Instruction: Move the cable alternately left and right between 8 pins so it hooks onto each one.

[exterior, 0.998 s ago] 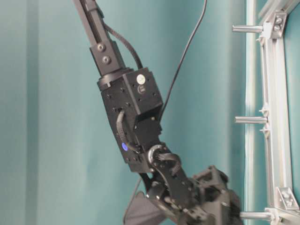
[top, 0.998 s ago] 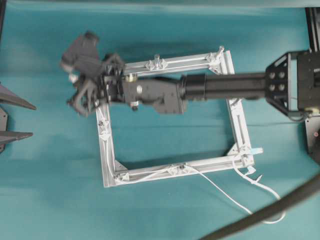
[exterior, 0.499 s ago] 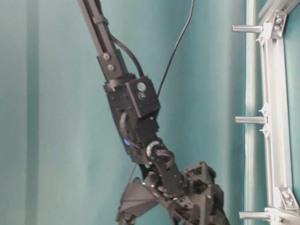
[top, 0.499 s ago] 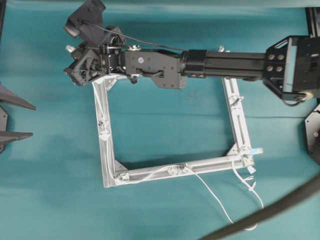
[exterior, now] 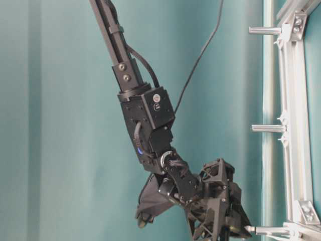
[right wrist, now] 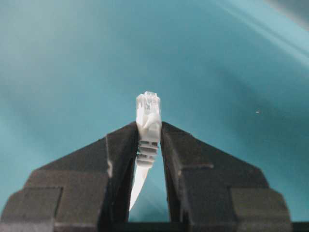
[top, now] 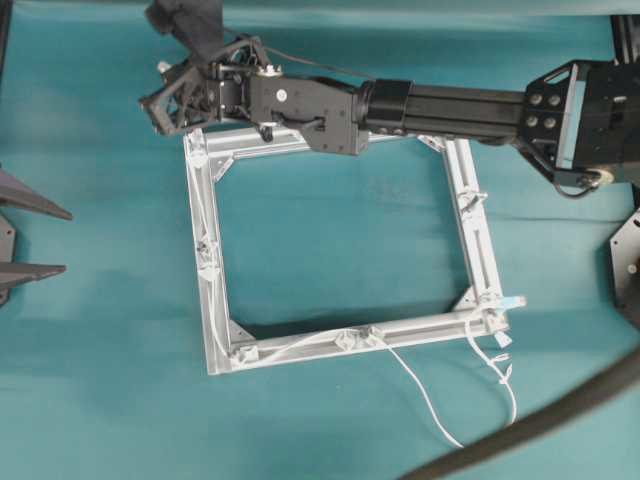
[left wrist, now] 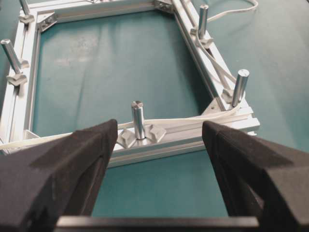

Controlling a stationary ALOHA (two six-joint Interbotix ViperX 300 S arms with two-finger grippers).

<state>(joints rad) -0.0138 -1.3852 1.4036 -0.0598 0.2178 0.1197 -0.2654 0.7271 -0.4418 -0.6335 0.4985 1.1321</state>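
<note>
No readable text, labels, brand marks, numbers or signs in any view. Frame (top: 336, 338), cable (top: 430, 400) and arm housings (top: 310, 100) carry no legible print.

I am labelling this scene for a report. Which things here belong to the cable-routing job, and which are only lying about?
Belonging to the job:
- white cable, its plug pinched in the right gripper
- pins on the square aluminium frame

Only lying about:
- thick dark hose at the lower right corner
- left gripper, open and holding nothing
- teal table cover
</note>
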